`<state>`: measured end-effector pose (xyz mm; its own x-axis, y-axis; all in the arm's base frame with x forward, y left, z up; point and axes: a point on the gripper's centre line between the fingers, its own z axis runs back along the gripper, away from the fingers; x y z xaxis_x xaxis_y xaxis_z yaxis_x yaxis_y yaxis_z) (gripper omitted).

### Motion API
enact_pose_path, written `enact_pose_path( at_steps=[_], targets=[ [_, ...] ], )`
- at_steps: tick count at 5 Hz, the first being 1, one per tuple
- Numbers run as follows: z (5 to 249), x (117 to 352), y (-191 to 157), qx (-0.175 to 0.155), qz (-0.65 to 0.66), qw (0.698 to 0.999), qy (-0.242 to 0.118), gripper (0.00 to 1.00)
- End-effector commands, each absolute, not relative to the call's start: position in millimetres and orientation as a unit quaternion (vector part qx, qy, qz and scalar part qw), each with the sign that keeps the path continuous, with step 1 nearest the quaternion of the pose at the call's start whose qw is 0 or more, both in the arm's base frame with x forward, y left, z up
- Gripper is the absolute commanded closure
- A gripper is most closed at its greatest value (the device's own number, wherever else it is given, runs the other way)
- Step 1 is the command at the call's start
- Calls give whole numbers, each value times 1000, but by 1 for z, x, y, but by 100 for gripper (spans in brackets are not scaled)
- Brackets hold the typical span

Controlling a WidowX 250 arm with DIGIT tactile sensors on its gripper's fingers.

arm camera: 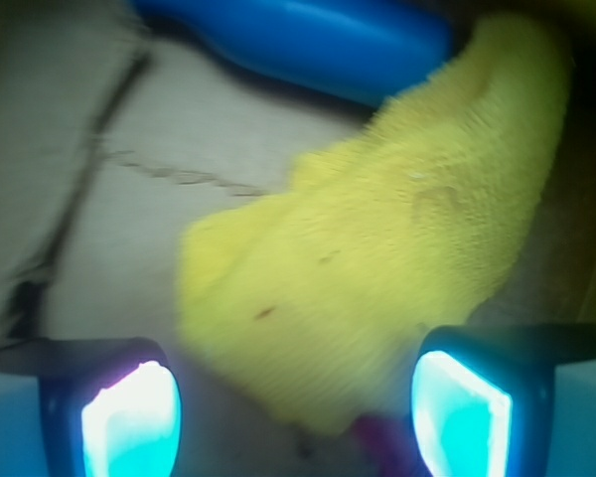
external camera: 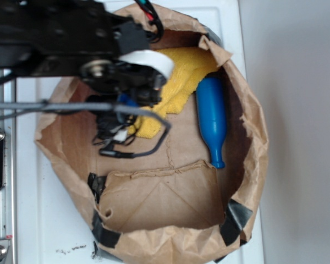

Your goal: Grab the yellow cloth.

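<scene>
Glowing pincer [arm camera: 293,412] pads hang wide apart, holding nothing, above the fuzzy mustard-yellow cloth [arm camera: 397,268] inside the brown paper bag [external camera: 247,165]; closing might snag only its edge, beside the blue plastic bottle [arm camera: 308,40].

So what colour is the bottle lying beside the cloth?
Blue; the bottle shows best in the exterior view.

A paper bag [external camera: 247,181] with its walls rolled down sits on the tabletop [external camera: 60,231]. In the exterior view, the cloth [external camera: 181,77] lies on the bag's floor toward the far wall. The bottle [external camera: 212,118] lies just right of it, neck pointing toward the near side. The claw [arm camera: 296,407] hangs over the cloth's near-left end (its fingers spread either side of that end in the wrist view).
</scene>
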<state>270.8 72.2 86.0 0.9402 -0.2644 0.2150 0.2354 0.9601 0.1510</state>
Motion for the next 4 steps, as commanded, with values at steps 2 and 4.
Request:
enact_pose_path(
  at_steps=[2, 4],
  targets=[
    [99, 296, 110, 53, -99, 984, -139, 0],
    [90, 300, 121, 41, -89, 987, -130, 0]
  ],
)
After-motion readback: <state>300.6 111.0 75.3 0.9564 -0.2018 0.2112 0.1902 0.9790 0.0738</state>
